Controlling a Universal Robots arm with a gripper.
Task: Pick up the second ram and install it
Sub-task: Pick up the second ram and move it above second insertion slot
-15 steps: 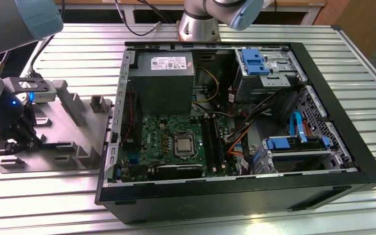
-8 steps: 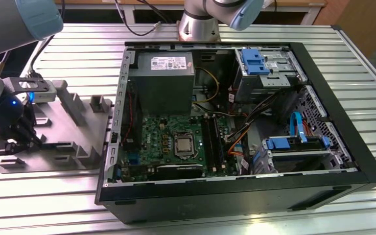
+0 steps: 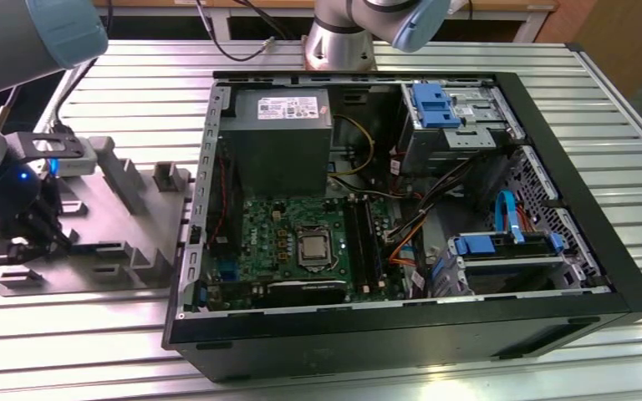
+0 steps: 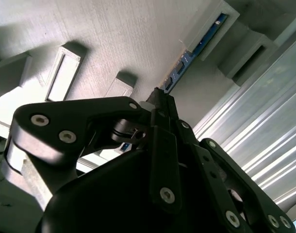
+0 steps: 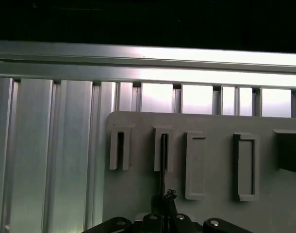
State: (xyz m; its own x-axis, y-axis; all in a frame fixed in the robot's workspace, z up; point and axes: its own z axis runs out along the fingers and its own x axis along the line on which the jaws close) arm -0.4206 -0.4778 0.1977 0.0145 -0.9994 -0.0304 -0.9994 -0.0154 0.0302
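The black two-finger gripper (image 3: 17,253) is low over the flat grey holder plate with raised slotted blocks (image 3: 131,225), at the exterior view's left, beside the open black computer case (image 3: 622,284). The second ram (image 4: 199,43), a long thin blue-green memory stick, stands on its edge in one slot of this plate. In both wrist views the gripper (image 4: 160,99) (image 5: 165,198) has its jaws almost fully closed, pinching one end of the stick (image 5: 163,160), which sits in its slot. The plate (image 5: 211,126) lies on the ribbed aluminium table (image 3: 76,334). Inside the case the green motherboard (image 3: 287,225) lies flat.
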